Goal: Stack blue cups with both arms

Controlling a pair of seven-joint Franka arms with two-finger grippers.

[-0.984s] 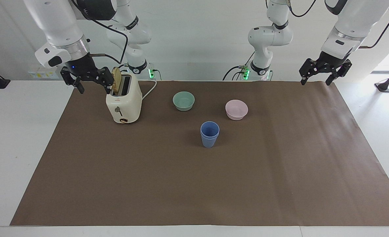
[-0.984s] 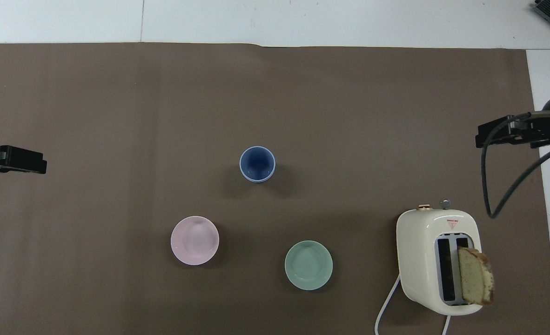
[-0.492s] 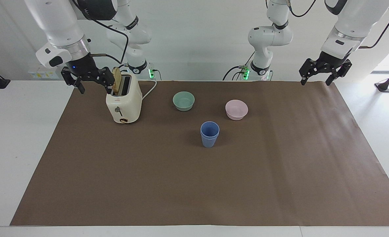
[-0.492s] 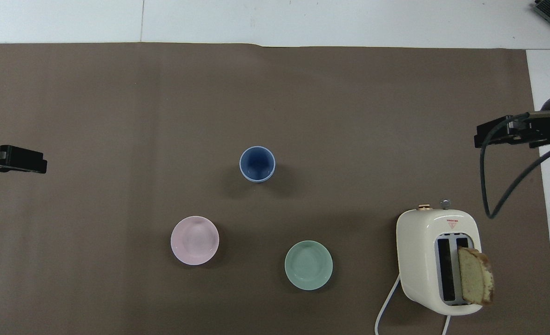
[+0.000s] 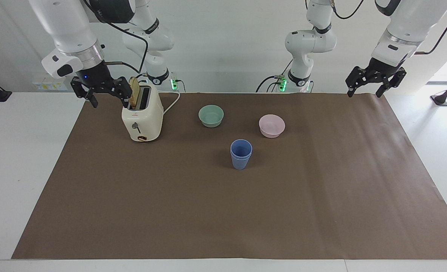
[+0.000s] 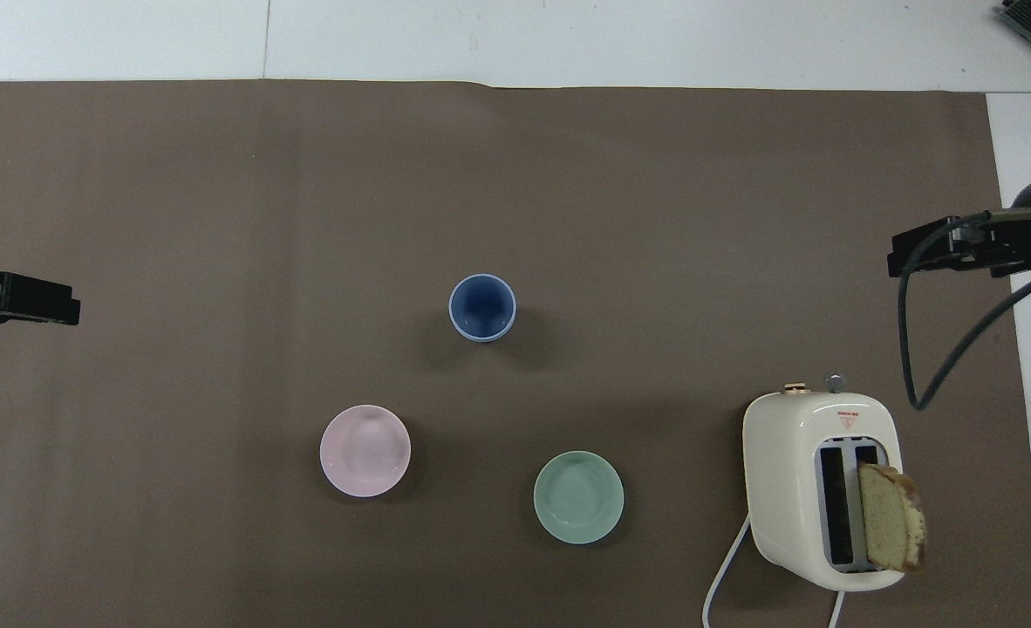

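The two blue cups point(image 5: 241, 153) stand nested one inside the other, upright, in the middle of the brown mat; they also show in the overhead view point(image 6: 481, 307). My left gripper point(image 5: 363, 93) hangs open and empty in the air over the mat's corner at the left arm's end, and its tip shows in the overhead view point(image 6: 20, 298). My right gripper point(image 5: 110, 102) hangs open and empty in the air beside the toaster at the right arm's end, and it also shows in the overhead view point(image 6: 947, 249). Both are well apart from the cups.
A green bowl point(image 5: 211, 115) and a pink bowl point(image 5: 272, 125) sit nearer to the robots than the cups. A cream toaster point(image 5: 142, 117) with a bread slice point(image 5: 134, 95) sticking up stands toward the right arm's end. Two smaller white arms stand at the table's back edge.
Both grippers have stayed practically where they were. The cups and bowls have not moved.
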